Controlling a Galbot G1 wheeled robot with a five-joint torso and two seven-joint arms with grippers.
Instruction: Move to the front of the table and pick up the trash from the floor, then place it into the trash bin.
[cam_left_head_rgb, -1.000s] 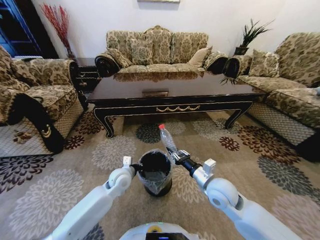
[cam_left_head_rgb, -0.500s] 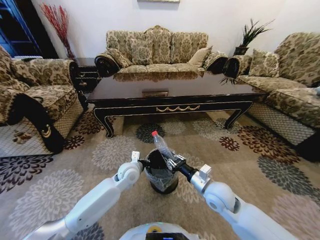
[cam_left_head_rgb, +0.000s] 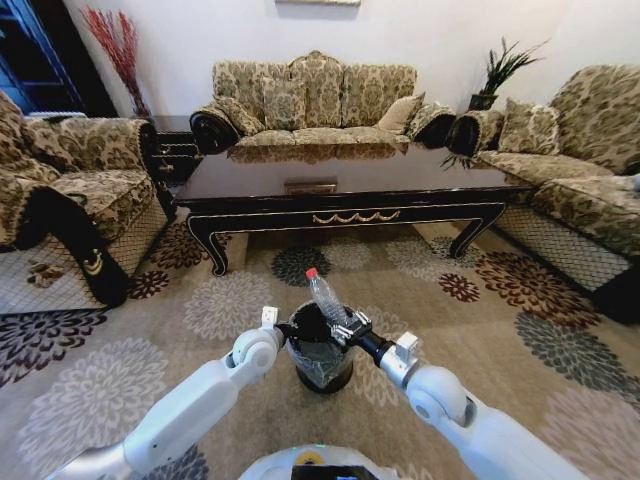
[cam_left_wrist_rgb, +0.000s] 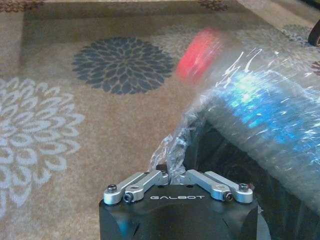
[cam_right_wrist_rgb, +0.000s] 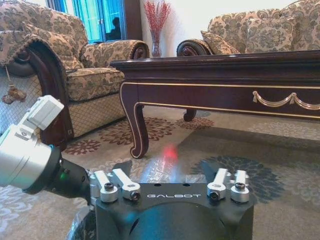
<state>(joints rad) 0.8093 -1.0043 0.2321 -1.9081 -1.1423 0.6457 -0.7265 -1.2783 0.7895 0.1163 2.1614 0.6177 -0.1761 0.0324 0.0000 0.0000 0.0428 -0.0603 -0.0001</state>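
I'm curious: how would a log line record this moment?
left gripper: shut on trash bin liner | right gripper: holds bottle over bin | floor

Two glossy white arms with rounded joints run into black wrist sections. Each gripper, left (cam_left_wrist_rgb: 172, 176) and right (cam_right_wrist_rgb: 172, 186), has a black housing stamped "GALBOT" in white, with silver linkage bars fixed by dark screws.

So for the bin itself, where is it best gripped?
Probably at the rim of the trash bin, from its left, as the left gripper does: its fingers pinch the bag-lined edge. The round wall looks too wide to span. The right gripper holds the bottle above.
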